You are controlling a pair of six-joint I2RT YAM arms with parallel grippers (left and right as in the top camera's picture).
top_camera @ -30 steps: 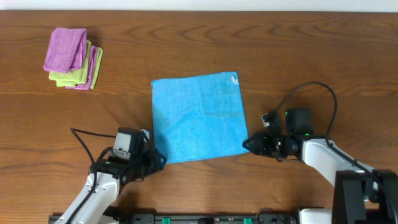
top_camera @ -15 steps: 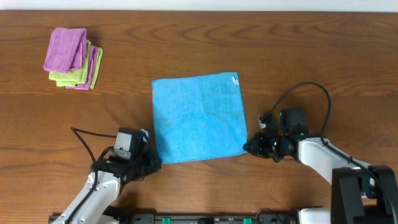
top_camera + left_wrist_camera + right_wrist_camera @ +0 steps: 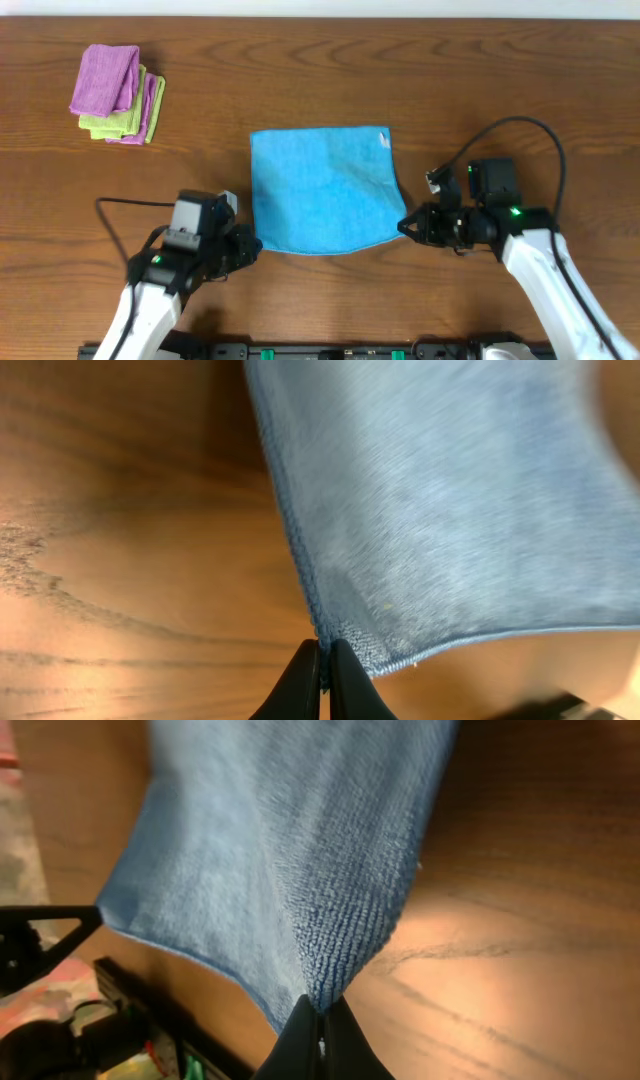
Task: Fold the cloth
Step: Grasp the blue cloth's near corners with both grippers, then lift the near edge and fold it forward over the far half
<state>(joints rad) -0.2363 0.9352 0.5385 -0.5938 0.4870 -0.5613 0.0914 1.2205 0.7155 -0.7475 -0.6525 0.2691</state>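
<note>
We see the cloth (image 3: 322, 190), a blue, roughly square piece of soft, fuzzy weave, lying near the middle of the table (image 3: 500, 70), whose top is dark, glossy wood with long grain. The cloth's far edge runs straight. Its near edge bows in a shallow curve between the two near corners. The left gripper (image 3: 250, 245) sits at the near left corner and the right gripper (image 3: 405, 227) at the near right one. A small white label (image 3: 384, 140) marks the far right corner.

From overhead we cannot make out the jaws. The left wrist view settles it for that side: the slim black fingers (image 3: 298, 685) are pressed together on the stitched hem, pinching the cloth just at the corner. The right wrist view shows the same, with dark fingers (image 3: 345, 1045) nipping the very tip of the corner and the looped pile of the fabric plain up close. Both wrist views also show the fabric sloping down away from the raised pinch, with shadow on the wood under it.

Wood shows on every side of the cloth, with a broad band beyond its far edge. A pile of folded cloths (image 3: 117, 93), purple and yellow-green, lies at the far left, well apart. A black cable (image 3: 520, 125) arches over the right arm.
</note>
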